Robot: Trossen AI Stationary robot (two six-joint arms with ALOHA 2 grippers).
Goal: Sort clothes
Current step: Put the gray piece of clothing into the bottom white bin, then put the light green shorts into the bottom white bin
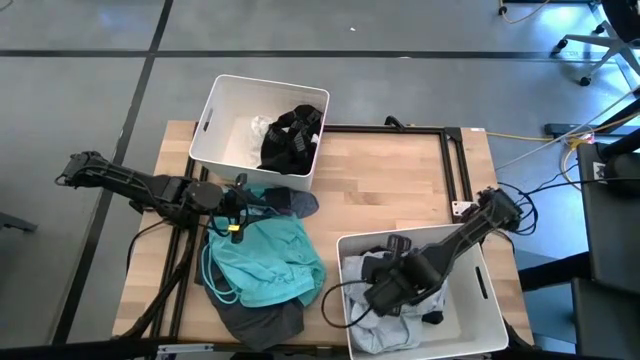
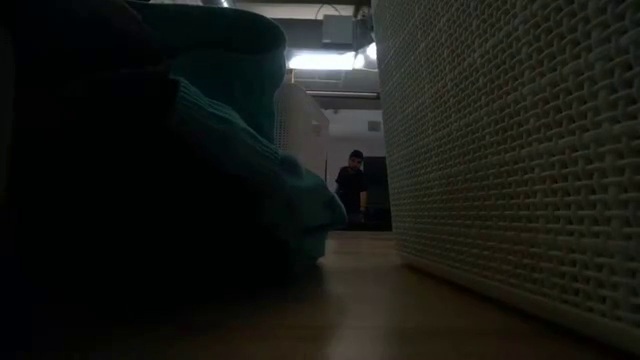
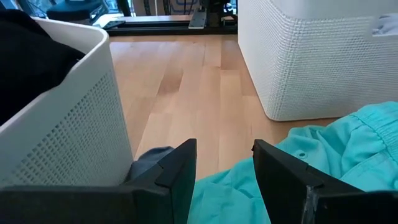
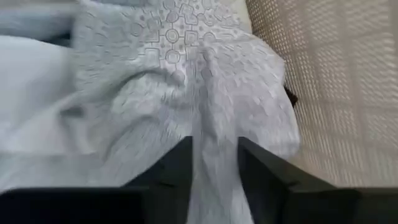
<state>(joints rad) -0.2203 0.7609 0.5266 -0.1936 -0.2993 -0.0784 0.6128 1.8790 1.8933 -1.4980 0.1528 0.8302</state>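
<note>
My right gripper [image 1: 383, 296] is down inside the near bin [image 1: 488, 285], which stands on the right side of the table [image 1: 390, 190]. In my right wrist view the two fingers are a little apart, and a fold of the white lacy garment [image 4: 186, 81] lies between them. I cannot tell whether they press it or only touch it. Pale and dark pieces also lie in this bin around my gripper.

My left gripper [image 1: 237, 203] waits well above the table, between the far bin [image 1: 215, 112] and the pile. Its fingers are apart and hold nothing; the bare wood shows between them in the left wrist view. Just beside them lies the teal garment [image 1: 268, 260], and a dark grey piece [image 1: 298, 203] is near the far bin's wall.

I judge that the sorting is about half done. The far bin already holds black garments [image 1: 292, 138] and a small pale thing which I cannot name. The near bin holds several pieces. What is left is the pile on the table: the teal garment on top and a dark grey garment [image 1: 262, 322] under it, at the table's near edge. These still need a bin.

In the low view, a person [image 2: 351, 185] stands far behind the table.
</note>
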